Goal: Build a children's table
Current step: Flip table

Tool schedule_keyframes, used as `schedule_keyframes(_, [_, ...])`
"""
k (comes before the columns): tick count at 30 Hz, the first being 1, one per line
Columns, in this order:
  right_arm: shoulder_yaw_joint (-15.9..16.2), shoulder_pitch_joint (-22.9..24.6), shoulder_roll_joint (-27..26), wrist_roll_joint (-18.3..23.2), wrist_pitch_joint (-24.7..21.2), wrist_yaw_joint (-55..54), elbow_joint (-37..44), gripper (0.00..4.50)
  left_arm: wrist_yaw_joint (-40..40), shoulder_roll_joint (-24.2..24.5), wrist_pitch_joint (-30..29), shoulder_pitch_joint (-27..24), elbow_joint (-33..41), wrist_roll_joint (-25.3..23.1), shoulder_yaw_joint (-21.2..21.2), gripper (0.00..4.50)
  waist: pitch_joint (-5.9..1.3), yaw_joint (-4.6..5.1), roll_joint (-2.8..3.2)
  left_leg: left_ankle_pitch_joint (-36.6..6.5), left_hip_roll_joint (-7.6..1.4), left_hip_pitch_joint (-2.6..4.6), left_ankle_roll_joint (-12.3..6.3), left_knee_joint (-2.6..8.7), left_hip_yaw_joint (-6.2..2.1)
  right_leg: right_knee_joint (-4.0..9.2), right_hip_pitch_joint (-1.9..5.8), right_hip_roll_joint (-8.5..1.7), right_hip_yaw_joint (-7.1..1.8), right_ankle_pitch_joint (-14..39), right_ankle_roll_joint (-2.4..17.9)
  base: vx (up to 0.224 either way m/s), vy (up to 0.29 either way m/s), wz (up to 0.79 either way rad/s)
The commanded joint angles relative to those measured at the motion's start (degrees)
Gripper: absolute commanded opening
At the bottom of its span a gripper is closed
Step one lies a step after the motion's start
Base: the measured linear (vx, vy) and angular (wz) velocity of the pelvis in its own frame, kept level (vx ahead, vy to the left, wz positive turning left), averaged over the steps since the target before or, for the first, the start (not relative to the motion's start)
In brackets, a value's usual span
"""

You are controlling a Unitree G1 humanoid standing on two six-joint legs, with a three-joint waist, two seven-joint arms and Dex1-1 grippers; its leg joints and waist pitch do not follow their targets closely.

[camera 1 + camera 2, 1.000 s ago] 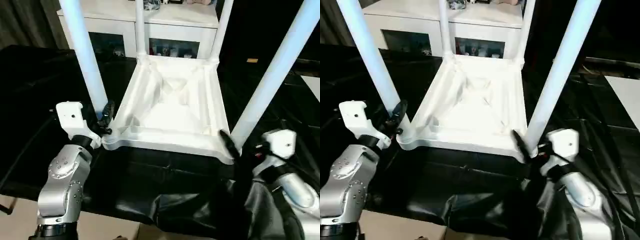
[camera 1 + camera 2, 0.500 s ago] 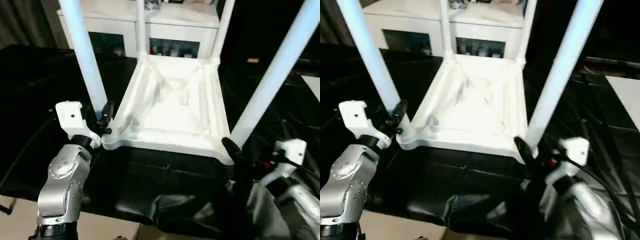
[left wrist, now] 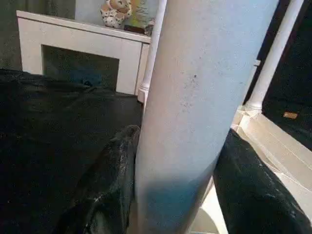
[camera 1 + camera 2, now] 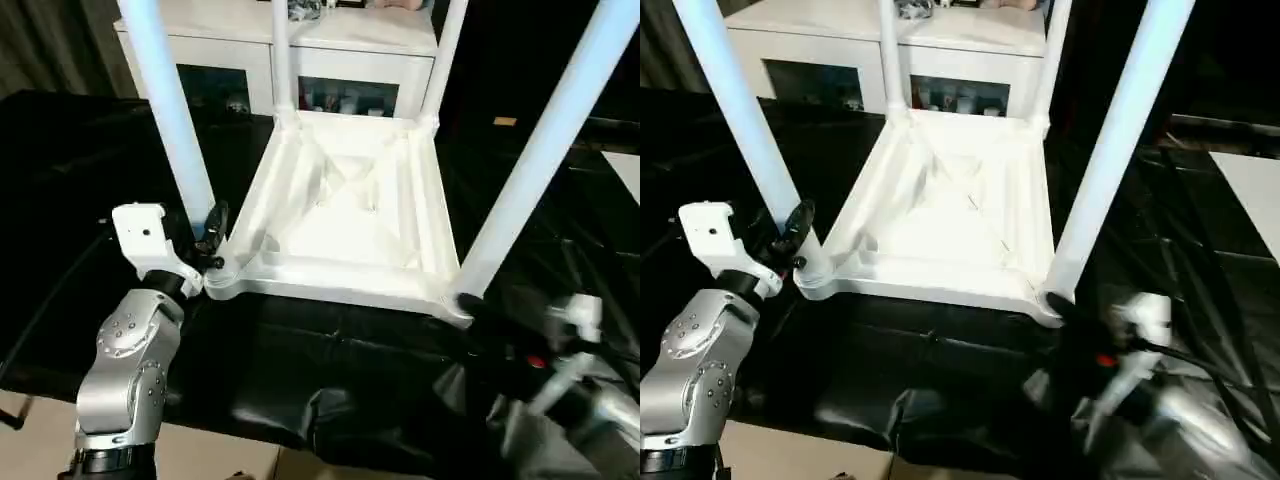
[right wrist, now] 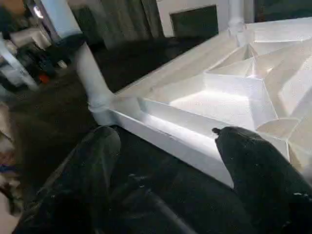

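Nearest me, my right gripper (image 5: 165, 161) is hanging off the near right corner of the children's table (image 4: 345, 215), its 2 fingers (image 5: 261, 170) spread and grasping nothing. On the other side, my left gripper (image 3: 173, 185) is clamping its fingers (image 3: 109, 180) around the base of the near left leg (image 4: 170, 120). I am seeing the table lying upside down on the black-covered bench (image 4: 80, 190), ribbed underside up, all 4 legs standing in their corner sockets. Behind it a white cabinet (image 4: 240, 60) with glass doors is standing.
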State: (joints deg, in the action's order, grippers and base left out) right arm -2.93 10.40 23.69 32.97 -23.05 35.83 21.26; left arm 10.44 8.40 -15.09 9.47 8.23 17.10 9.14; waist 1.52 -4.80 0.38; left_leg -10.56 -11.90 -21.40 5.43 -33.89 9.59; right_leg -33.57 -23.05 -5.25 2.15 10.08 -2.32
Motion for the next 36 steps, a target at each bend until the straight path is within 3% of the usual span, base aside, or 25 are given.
schedule_keyframes(1, [3.71,-1.92,-0.93,-7.11,0.45,-4.59,-2.8,3.63,0.32,-0.62,-0.37,2.03,1.14,2.01,0.33,2.04,-2.38,0.28,-0.27,-16.09,-0.34,0.15,-0.33,4.55,0.07,4.28,1.65,-0.96,-1.02,18.19,5.09,0.0,0.0,0.0])
schedule_keyframes(2, [4.43,-2.62,-1.8,-7.92,0.42,-5.72,-3.64,3.62,0.47,-0.81,-0.67,2.12,1.25,2.63,0.48,2.04,-2.43,0.37,-0.67,-15.89,-0.33,0.05,-0.15,4.56,0.11,4.18,1.77,-0.98,-1.05,17.37,5.24,0.0,0.0,0.0])
schedule_keyframes(6, [7.2,-4.59,-4.2,-9.34,-1.32,-8.18,-5.84,3.62,-0.37,-2.56,-3.1,2.83,1.93,7.16,2.67,2.04,-2.66,0.09,-0.38,-14.18,-0.38,0.16,-0.29,4.43,0.15,3.57,1.92,-0.9,-1.16,12.28,6.67,0.0,0.0,0.0])
schedule_keyframes(7, [7.2,-4.59,-4.2,-9.34,-1.32,-8.18,-5.84,3.62,-0.37,-2.56,-3.1,2.83,1.93,7.16,2.67,2.04,-2.66,0.11,-0.6,-13.69,-0.32,0.09,-0.52,4.45,0.22,3.34,2.07,-0.93,-1.15,11.18,7.29,0.0,0.0,0.0])
schedule_keyframes(9, [7.88,-5.84,-5.97,-9.12,-2.56,-10.0,-6.6,3.62,-2.96,-5.14,-6.78,3.7,2.73,13.37,5.9,2.04,-2.6,0.23,-1.06,-13.47,-0.32,0.06,-0.84,4.4,0.34,3.34,2.14,-0.9,-1.16,11.06,7.5,0.0,0.0,0.0])
schedule_keyframes(10, [7.87,-6.02,-6.39,-9.05,-2.6,-10.16,-6.71,3.62,-3.38,-5.69,-7.35,3.85,2.87,14.67,6.48,2.04,-2.52,0.12,-0.84,-13.98,-0.22,0.08,-0.93,4.37,0.35,3.41,2.08,-1.01,-1.16,12.51,7.52,0.0,0.0,0.0])
schedule_keyframes(16, [6.85,-6.54,-9.06,-10.87,-3.48,-14.41,-9.39,3.62,-5.38,-10.67,-10.32,3.54,4.96,27.11,9.72,2.04,-2.47,-0.03,-0.92,-15.37,-0.16,0.07,-0.15,4.32,0.45,3.83,1.83,-0.99,-1.2,16.12,6.5,0.0,0.0,0.0])
schedule_keyframes(21, [3.05,-8.53,-15.57,-6.31,-4.34,-19.59,-10.27,3.62,-2.53,-10.88,-14.15,2.5,6.96,26.21,7.49,2.04,-2.45,0.18,-0.71,-15.96,-0.25,0.23,0.25,4.55,0.34,3.73,1.6,-0.82,-1.18,15.43,5.28,0.0,0.0,0.0])
schedule_keyframes(22, [2.33,-9.01,-16.9,-4.47,-4.33,-19.68,-10.23,3.9,-2.67,-10.81,-14.83,2.48,7.2,26.11,7.25,2.04,-2.48,0.27,-0.77,-15.6,-0.26,0.09,0.44,4.63,0.22,3.63,1.78,-0.77,-1.1,14.58,4.8,0.0,0.0,0.0])
schedule_keyframes(24, [2.27,-9.34,-17.94,-2.36,-3.87,-18.44,-9.48,3.97,-3.03,-10.65,-15.05,2.45,7.26,26.38,7.04,2.04,-2.56,0.27,-0.74,-14.58,-0.38,0.13,0.53,4.56,0.19,3.44,1.91,-0.78,-1.12,12.44,4.53,0.0,0.0,0.0])
schedule_keyframes(28, [2.29,-9.47,-19.15,-0.47,-3.24,-16.65,-8.02,4.37,-3.75,-10.2,-15.5,2.4,7.45,27.43,7.02,2.04,-2.81,0.17,-0.95,-9.81,-0.15,-0.11,-0.39,3.98,0.44,2.67,2.29,-0.79,-1.25,5.66,5.76,0.0,0.0,0.0])
schedule_keyframes(31, [0.92,-10.32,-20.73,-1.79,-3.38,-19.38,-9.25,4.46,-3.71,-10.21,-16.14,2.4,7.58,27.61,7.51,2.04,-2.91,0.08,-0.89,-6.95,-0.1,-0.13,-0.74,3.8,0.49,2.3,2.29,-0.73,-1.19,2.9,6.88,0.0,0.0,0.0])
schedule_keyframes(36, [-2.37,-12.38,-24.17,2.96,-3.44,-21.96,-10.61,4.5,-3.28,-10.18,-16.53,2.11,7.75,27.88,7.4,2.04,-2.73,0.19,-0.79,-10.25,-0.17,0.04,-0.04,4.05,0.48,2.64,2.15,-0.83,-1.24,7.53,5.92,0.0,0.0,0.0])
